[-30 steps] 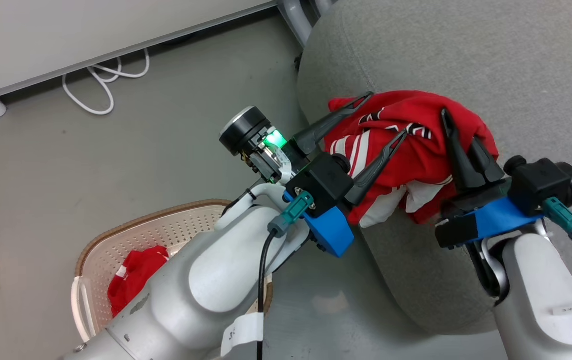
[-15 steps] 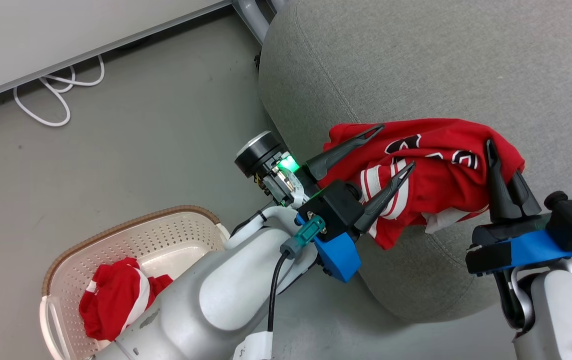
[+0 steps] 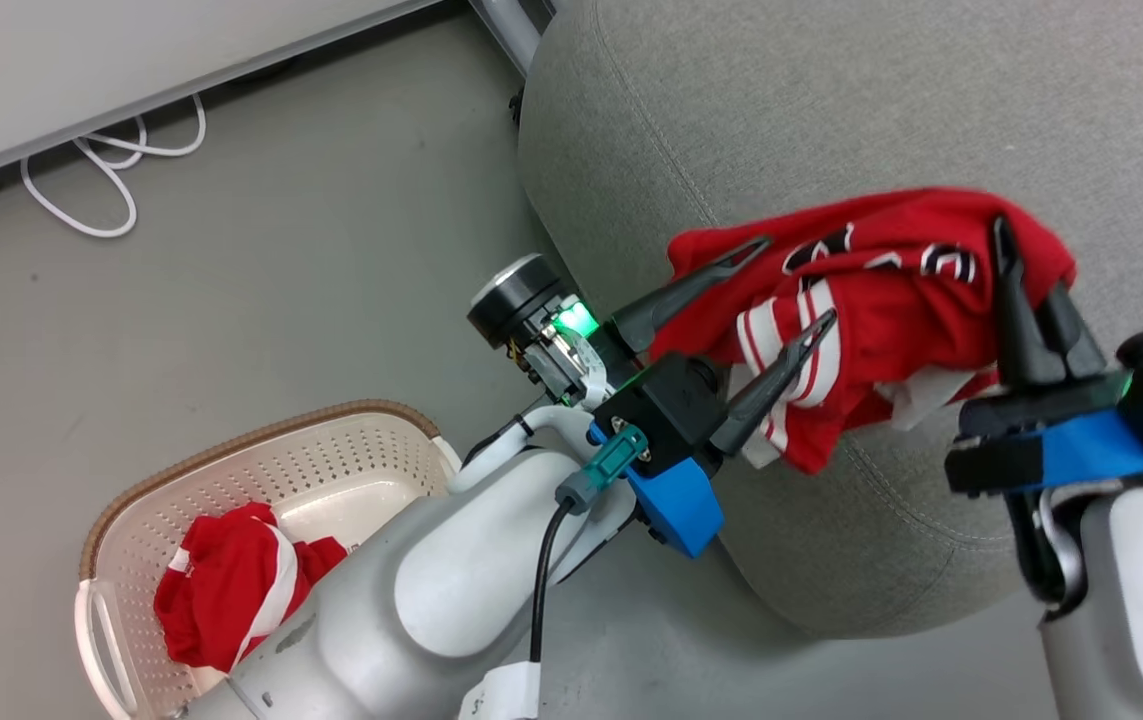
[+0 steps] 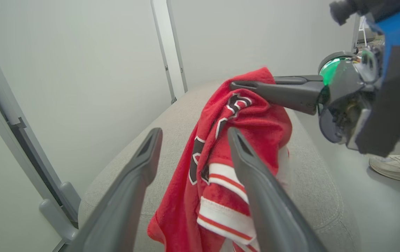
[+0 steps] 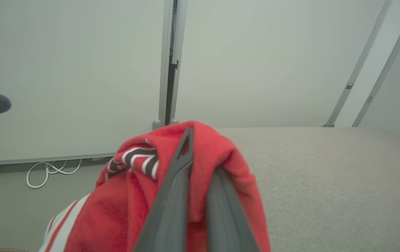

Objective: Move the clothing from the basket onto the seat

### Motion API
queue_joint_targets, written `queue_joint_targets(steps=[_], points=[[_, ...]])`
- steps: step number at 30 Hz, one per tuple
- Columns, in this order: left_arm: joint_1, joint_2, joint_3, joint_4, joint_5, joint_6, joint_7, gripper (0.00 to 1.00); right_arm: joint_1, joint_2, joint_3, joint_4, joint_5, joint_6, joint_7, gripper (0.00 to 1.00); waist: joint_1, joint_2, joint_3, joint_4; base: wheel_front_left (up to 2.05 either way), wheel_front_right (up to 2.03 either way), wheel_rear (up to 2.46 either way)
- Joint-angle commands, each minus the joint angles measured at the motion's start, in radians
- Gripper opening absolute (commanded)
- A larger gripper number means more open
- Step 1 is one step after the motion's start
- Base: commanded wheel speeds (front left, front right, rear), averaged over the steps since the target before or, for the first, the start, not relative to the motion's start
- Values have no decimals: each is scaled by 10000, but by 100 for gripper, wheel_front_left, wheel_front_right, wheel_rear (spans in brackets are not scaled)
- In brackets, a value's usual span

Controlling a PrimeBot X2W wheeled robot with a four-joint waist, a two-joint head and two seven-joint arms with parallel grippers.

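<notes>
The basket [image 3: 261,440] stands on the floor [image 3: 281,250] at 7 o'clock from the left hand [image 3: 799,280] and holds one crumpled red garment [image 3: 221,590]. The left hand is spread wide over the left end of the jersey [image 3: 891,310]; I cannot tell whether it touches the cloth. The jersey hangs over the rounded corner of the seat [image 3: 831,120], trailing toward 8 o'clock from the right hand [image 3: 1029,258]. That hand's fingers are pressed together, pinching the jersey's right end. Compared with half a second ago, the right hand and jersey have shifted toward 1 o'clock, further over the seat. The jersey is bright red and bunched, with white stripe trim and dark, white-edged print.
</notes>
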Motion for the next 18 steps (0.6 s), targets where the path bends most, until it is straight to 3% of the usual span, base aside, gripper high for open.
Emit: queue_joint_targets(steps=[1, 10, 18], points=[[-161, 111, 95, -47, 58, 73, -27, 100, -407, -126, 17, -123, -49, 1, -42, 0, 0, -1, 180, -3, 0, 0, 0], [-816, 373, 91, -222, 324, 75, 75, 100, -3076, -1402, -561, -525, -39, 1, -42, 0, 0, -1, 1573, 155, 0, 0, 0], [-1741, 653, 48, -713, 649, 10, 391, 100, -5093, -3150, -2915, -390, 284, 0, -40, 0, 0, -1, 3215, 529, 0, 0, 0]])
